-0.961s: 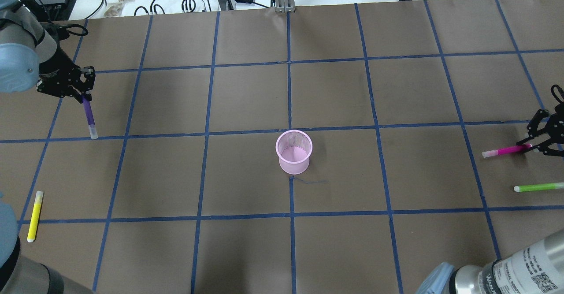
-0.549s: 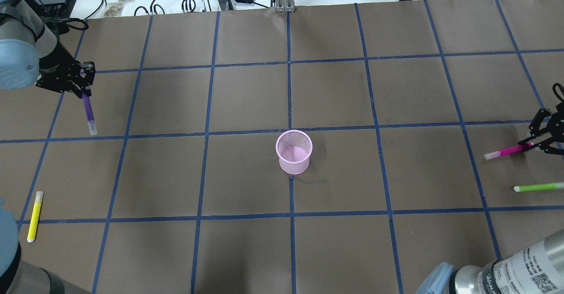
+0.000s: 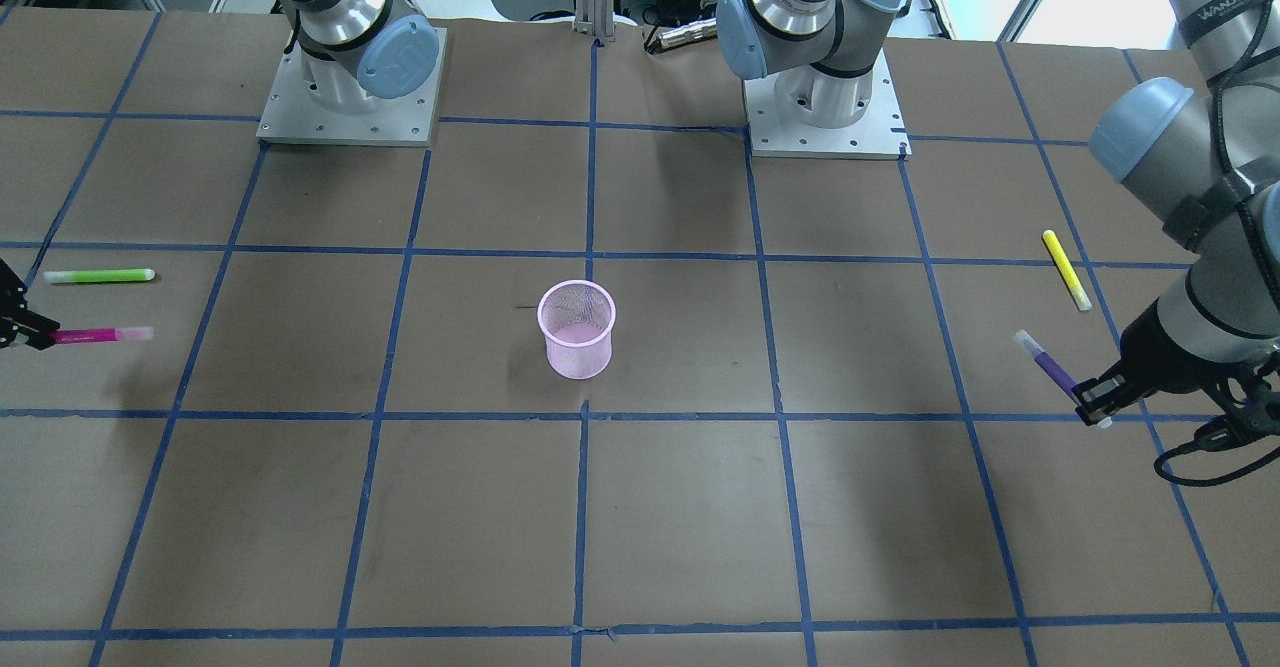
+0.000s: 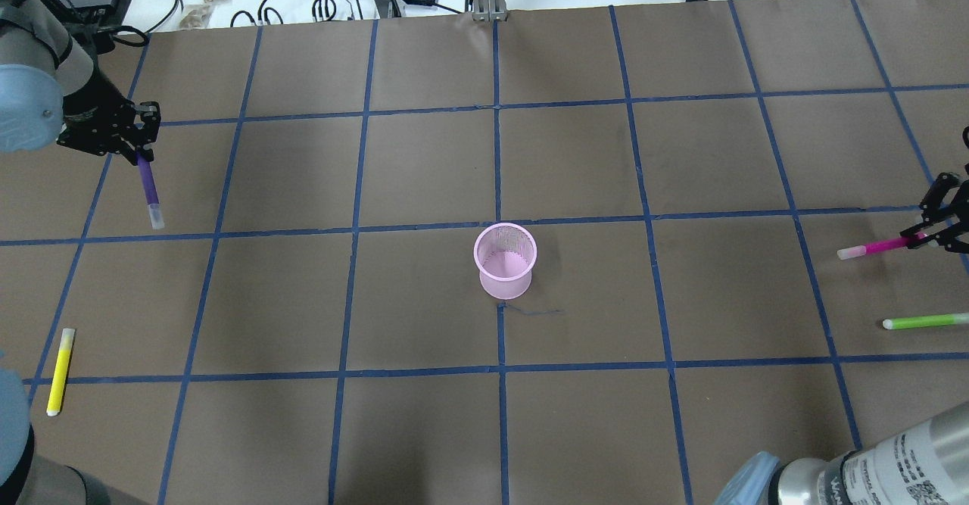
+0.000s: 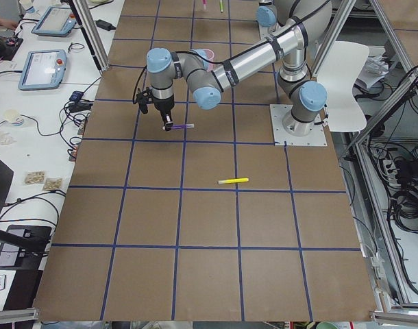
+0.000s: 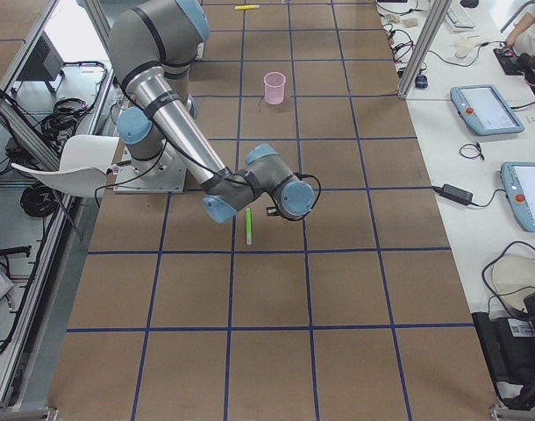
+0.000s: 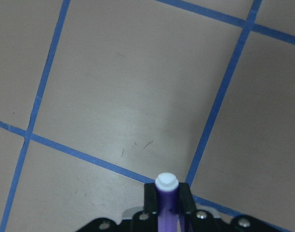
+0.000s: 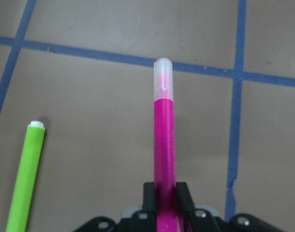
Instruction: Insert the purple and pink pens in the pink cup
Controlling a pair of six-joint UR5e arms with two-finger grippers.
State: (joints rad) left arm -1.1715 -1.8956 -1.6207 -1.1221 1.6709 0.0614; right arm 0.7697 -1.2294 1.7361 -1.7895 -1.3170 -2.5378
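The pink mesh cup (image 4: pixel 505 260) stands upright at the table's middle; it also shows in the front view (image 3: pixel 577 329). My left gripper (image 4: pixel 141 155) is shut on the purple pen (image 4: pixel 149 191) and holds it lifted at the far left, clear cap end sticking out sideways; the left wrist view shows the pen (image 7: pixel 166 203) between the fingers. My right gripper (image 4: pixel 925 237) is shut on the pink pen (image 4: pixel 878 247) and holds it lifted at the far right, cap end toward the cup; the right wrist view shows this pen (image 8: pixel 164 164) between the fingers.
A yellow pen (image 4: pixel 60 371) lies on the table at the front left. A green pen (image 4: pixel 925 322) lies at the right, just nearer than the pink pen, and shows in the right wrist view (image 8: pixel 25 177). Brown paper with blue tape grid covers the table.
Both grippers have risen with their pens. The left gripper with the purple pen shifted slightly up and away. The right gripper with the pink pen moved up and toward the right edge.
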